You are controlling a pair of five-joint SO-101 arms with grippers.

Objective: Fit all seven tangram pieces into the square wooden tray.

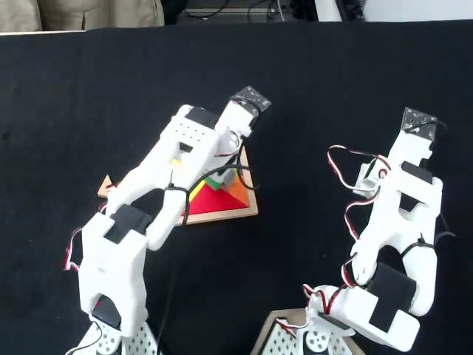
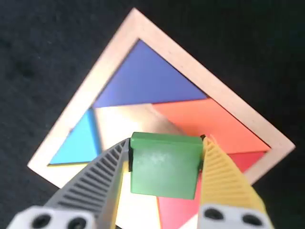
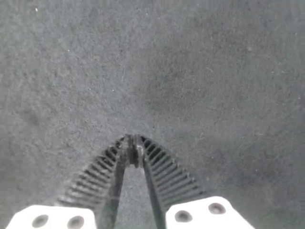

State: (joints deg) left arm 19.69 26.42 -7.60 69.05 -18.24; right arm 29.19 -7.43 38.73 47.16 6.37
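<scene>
One green square piece, pale wooden tray

The tray is pale smooth wood, the green piece matt-painted, the table cloth fuzzy black.

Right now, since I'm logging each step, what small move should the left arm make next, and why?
Probably lower the green square, clamped in the left gripper, into the bare wood gap of the tray; it hangs right over that gap.

square piece between left tool tips, above tray | right tool right of tray, above table
</scene>
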